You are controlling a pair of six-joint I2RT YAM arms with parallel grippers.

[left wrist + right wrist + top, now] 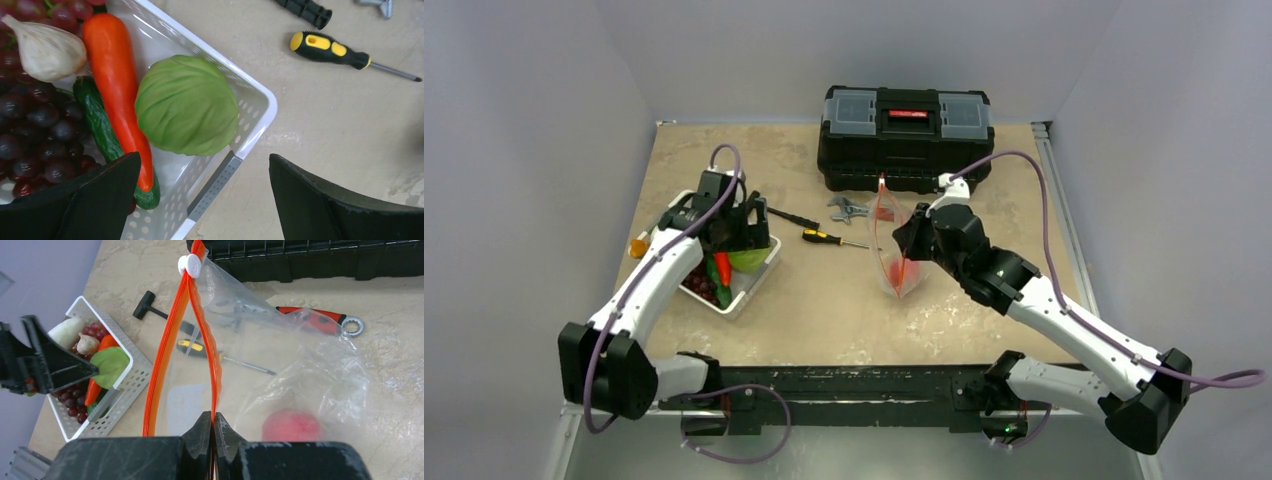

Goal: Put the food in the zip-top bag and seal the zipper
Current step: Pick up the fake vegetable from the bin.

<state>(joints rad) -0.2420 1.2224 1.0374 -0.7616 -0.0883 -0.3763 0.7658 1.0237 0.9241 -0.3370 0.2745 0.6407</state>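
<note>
Top view. Black toolbox (906, 135) across the far edge of the table (824, 310), with a red strip on its lid, any lettering too small to read. Just near of it, a wrench (849, 209), a yellow-and-black screwdriver (822, 237) and a black-handled tool (789, 216), all lying between the white basket (762, 280) on the left and the zip-top bag (904, 280) on the right. Small orange object (637, 246) at the table's left edge. Left gripper (744, 238) over the basket's far end. Right gripper (904, 245) at the bag, holding it upright.

Left wrist view. Fingers spread wide, gripping nothing, one above the basket's contents and the other above bare table past the basket's corner. Between them, the pale-green cabbage (186, 112) in that corner, touching the carrot (116, 80) on its left. Cucumber (102, 127) beside and partly under the carrot, grapes (35, 125) further left, and a garlic bulb (47, 50) on top of them. Screwdriver and the black handle's end outside the rim, apart from the basket.

Right wrist view. Fingers pressed together on one strip of the orange zipper (205, 340) at its near end. Other strip bowed away to the left, both meeting at a white slider (190, 265) at the far end, mouth open. Blurred red piece (291, 426) inside the bag. Red-handled wrench and screwdriver shaft seen through the clear plastic. Basket of food to the left, well apart from the bag.
</note>
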